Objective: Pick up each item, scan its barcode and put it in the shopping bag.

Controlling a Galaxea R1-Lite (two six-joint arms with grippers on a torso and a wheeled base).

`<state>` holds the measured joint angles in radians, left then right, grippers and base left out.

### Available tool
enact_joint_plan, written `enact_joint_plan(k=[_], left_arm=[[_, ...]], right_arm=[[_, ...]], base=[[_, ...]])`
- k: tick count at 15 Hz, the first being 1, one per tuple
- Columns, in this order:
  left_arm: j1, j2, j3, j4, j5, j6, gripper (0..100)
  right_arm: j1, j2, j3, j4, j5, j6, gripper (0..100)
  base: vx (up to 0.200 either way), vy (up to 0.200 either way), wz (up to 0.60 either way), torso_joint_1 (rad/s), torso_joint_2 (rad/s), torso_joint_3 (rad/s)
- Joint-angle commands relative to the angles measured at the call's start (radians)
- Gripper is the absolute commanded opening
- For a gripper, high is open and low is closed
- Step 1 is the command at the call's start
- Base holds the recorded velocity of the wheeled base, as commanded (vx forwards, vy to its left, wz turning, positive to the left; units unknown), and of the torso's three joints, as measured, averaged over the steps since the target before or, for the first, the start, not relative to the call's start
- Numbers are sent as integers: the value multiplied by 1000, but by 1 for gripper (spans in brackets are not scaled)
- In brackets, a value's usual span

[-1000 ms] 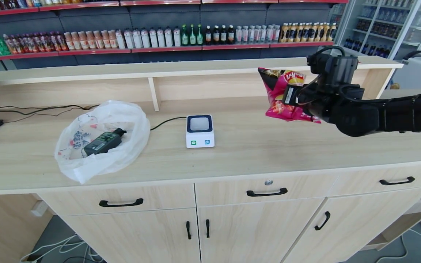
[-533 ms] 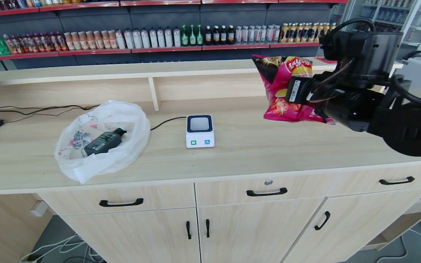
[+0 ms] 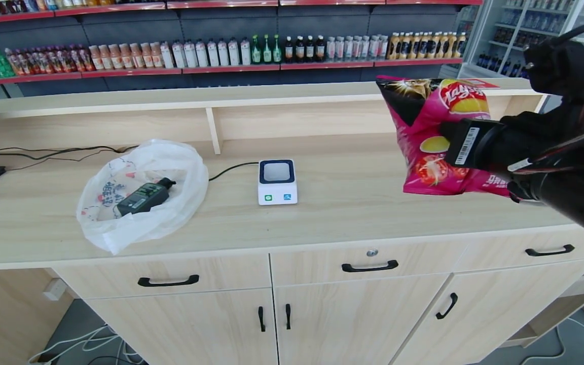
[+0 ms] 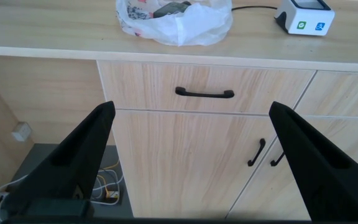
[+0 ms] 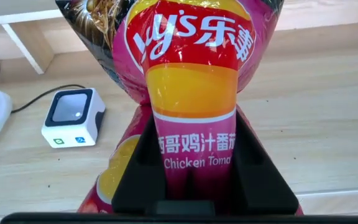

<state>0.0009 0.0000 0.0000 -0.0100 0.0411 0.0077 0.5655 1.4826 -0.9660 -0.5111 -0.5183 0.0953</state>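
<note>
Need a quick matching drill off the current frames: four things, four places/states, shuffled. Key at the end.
Things
1. chip bag
2. scanner
3. dark bottle
4. left pincer

Places/states
A. lying inside the shopping bag
B. open and empty, facing the cabinet front
C. clamped in the right pincer, held above the counter
D. standing on the counter, apart from the shopping bag

Pairs: 1-C, 2-D, 3-A, 4-B
</note>
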Motion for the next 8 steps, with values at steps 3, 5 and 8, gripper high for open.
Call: enact_joint_plan(k=[3, 5, 8], left_arm=[[1, 0, 0, -1, 0, 0, 100], [1, 0, 0, -1, 0, 0, 100], [1, 0, 0, -1, 0, 0, 100]], right_arm=[[-18, -131, 154, -78, 121, 109, 0], [-73, -133, 185, -119, 264, 135, 0], [-105, -90, 274, -277, 406, 193, 0]], base=[[0, 0, 0, 0, 0, 0], [0, 0, 0, 0, 0, 0], [0, 0, 0, 0, 0, 0]])
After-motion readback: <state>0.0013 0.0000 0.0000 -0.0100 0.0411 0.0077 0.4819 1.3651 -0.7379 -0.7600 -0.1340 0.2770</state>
